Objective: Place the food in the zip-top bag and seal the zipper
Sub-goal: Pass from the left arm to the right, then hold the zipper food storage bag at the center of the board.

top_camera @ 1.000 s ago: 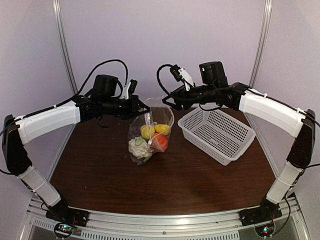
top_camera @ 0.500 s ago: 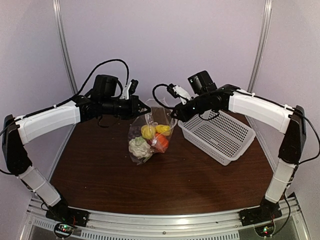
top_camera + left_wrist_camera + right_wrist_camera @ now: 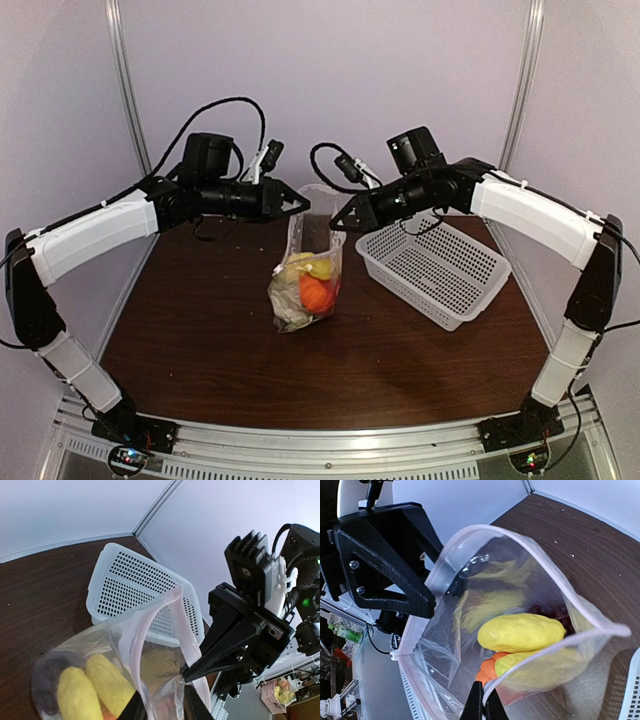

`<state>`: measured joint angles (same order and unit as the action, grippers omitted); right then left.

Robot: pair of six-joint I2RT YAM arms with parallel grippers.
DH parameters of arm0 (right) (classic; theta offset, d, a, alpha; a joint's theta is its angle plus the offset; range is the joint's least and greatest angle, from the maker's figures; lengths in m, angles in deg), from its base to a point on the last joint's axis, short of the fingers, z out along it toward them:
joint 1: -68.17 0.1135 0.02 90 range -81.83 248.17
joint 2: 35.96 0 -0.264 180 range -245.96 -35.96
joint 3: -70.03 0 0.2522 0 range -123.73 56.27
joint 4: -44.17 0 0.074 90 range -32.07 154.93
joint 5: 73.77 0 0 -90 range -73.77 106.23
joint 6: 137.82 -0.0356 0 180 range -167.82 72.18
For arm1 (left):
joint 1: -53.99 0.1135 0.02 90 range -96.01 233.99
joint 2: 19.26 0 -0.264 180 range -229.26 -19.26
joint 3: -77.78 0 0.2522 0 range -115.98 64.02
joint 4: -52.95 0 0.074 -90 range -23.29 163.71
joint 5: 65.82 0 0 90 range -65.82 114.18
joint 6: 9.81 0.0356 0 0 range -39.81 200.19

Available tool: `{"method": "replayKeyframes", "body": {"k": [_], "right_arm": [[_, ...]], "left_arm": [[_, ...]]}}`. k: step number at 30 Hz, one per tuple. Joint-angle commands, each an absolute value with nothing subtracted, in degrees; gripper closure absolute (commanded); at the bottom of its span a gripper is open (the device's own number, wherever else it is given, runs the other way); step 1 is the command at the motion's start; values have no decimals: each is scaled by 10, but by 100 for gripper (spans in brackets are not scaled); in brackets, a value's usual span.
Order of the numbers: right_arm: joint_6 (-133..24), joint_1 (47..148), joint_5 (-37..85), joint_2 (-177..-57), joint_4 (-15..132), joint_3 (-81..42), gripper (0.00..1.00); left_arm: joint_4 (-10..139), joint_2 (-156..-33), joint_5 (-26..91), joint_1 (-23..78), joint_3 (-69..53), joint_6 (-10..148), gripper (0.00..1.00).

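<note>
The clear zip-top bag (image 3: 311,245) hangs upright over the table between both grippers, its mouth gaping. Inside lies the food: two yellow pieces (image 3: 520,631), an orange piece (image 3: 490,671), dark red grapes (image 3: 556,613) and pale cauliflower (image 3: 290,310). The zipper (image 3: 525,547) runs as a pinkish strip around the mouth, unsealed. My right gripper (image 3: 482,702) is shut on the near rim of the bag. My left gripper (image 3: 164,706) stands at the opposite rim with its fingers (image 3: 137,708) apart and bag film passing between them.
The white mesh basket (image 3: 435,265) sits to the right of the bag, under the right forearm. Brown tabletop (image 3: 200,340) spreads in front of the bag. Pale walls and metal posts close in the back and sides.
The right gripper came in from the basket side and shut on the bag's rim. The bag rose from a slumped lean to hanging upright. The left jaws parted.
</note>
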<state>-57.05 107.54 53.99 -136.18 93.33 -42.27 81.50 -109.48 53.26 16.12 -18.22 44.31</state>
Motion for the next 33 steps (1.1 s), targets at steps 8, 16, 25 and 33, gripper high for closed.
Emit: {"method": "replayKeyframes", "body": {"k": [8, 16, 25, 33], "right_arm": [[-688, 1036, 645, -1361, 825, -389, 100], [-691, 1031, 649, -1352, 812, -378, 100], [-693, 1029, 652, -1347, 809, -371, 100], [-689, 1030, 654, -1339, 810, -367, 100]], "left_arm": [[682, -869, 347, 100, -4, 565, 43], [616, -742, 345, 79, 180, 613, 40], [517, -794, 343, 78, 215, 644, 45], [490, -859, 322, 87, 196, 650, 46]]}}
